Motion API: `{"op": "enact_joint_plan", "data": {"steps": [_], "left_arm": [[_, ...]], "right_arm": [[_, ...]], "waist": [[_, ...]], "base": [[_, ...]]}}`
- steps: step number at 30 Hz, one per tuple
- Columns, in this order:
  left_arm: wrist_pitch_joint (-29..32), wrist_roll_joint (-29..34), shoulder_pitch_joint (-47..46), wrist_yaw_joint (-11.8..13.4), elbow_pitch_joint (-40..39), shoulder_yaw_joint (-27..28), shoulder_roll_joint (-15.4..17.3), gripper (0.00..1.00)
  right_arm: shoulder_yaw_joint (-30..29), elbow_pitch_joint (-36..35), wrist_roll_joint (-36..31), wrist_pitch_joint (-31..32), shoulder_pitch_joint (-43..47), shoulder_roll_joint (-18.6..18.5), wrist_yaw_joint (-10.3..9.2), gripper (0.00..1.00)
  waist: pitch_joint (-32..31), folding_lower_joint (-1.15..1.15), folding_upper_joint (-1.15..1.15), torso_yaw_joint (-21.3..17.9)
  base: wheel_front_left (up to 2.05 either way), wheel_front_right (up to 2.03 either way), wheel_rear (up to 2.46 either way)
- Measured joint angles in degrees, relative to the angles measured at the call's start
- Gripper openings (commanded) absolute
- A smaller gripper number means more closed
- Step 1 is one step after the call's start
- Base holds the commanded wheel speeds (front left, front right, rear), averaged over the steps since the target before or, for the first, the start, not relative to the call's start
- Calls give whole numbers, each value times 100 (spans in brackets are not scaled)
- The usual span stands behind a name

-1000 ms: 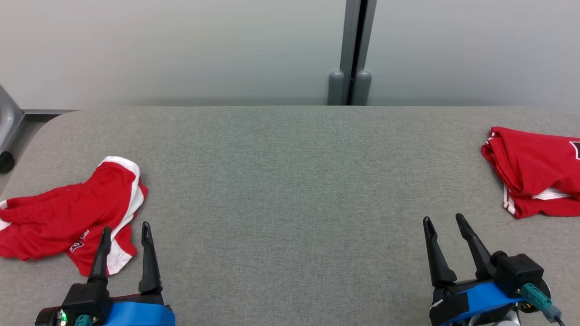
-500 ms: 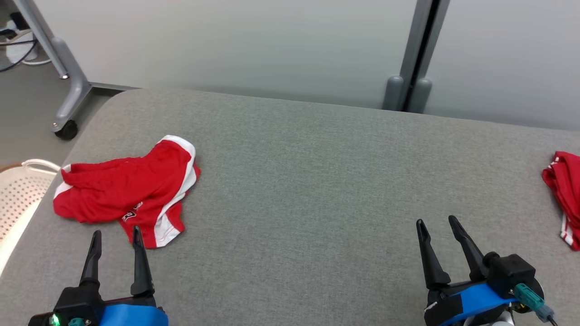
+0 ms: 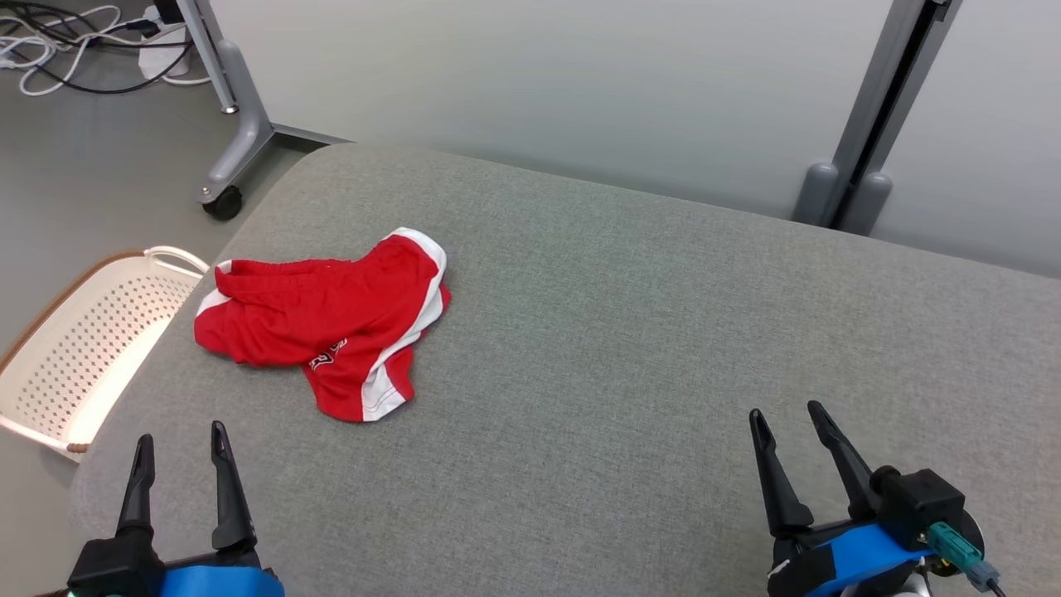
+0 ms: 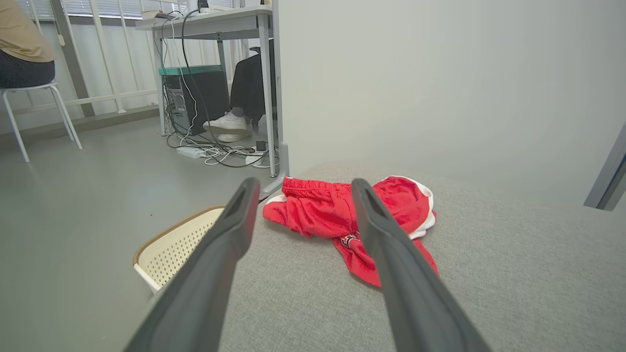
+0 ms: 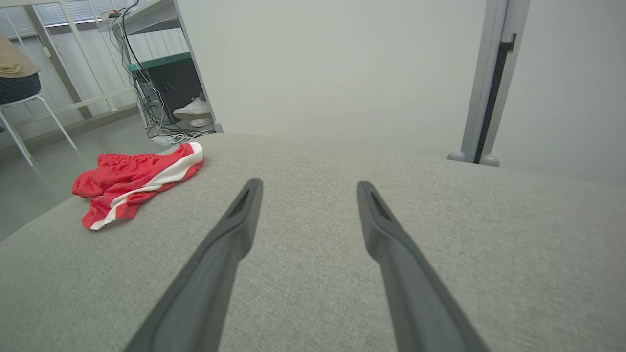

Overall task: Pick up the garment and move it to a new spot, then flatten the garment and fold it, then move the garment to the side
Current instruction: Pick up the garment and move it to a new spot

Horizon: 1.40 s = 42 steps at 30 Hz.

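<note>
View swung left; garment [image 3: 323,319] unmoved (crumpled); basket [image 3: 91,348] appears.

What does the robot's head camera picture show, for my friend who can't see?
A crumpled pair of red fabric shorts with white stripes lies on the left of a grey cloth-covered table. The robot's open, empty left claw and right claw show at the bottom corners. A white holey plastic basket sits on the floor beside it.

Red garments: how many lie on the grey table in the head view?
1. The red garment lies crumpled at the left of the table, near the white basket. Others may lie outside the frame.
</note>
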Motion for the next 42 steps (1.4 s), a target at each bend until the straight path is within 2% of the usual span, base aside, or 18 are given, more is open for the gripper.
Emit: {"op": "enact_joint_plan", "data": {"steps": [10, 19, 23, 29, 37, 42], "left_arm": [[0, 0, 53, -7, -24, 81, -2, 100], [0, -30, 64, 18, -44, 88, -3, 100], [0, -57, -3, 2, -18, 107, -4, 100], [-1, -73, -760, -58, 130, 189, 102, 100], [-1, -222, -2125, -203, 847, 452, 554, 100], [-1, -257, -2916, -315, 1526, 461, 918, 100]], "right_arm": [[46, 49, 1, -1, 2, 1, 0, 100], [56, 82, -10, -1, -8, 1, 0, 100], [91, 62, -58, 0, -85, 0, 0, 100], [79, -136, -154, 8, -260, -80, 0, 100], [-111, -695, -307, 125, -505, -303, 0, 100], [-368, -1066, -402, 267, -541, -613, 0, 100]], "waist": [[23, 0, 0, 241], [74, 0, 0, 158], [195, 0, 0, -1], [510, 0, 1, -359], [1200, 1, 2, -998], [1686, 2, 2, -1344]], "base": [[0, 0, 0], [0, 0, 0], [0, 0, 0], [0, 0, 0], [0, 0, 0], [0, 0, 0]]}}
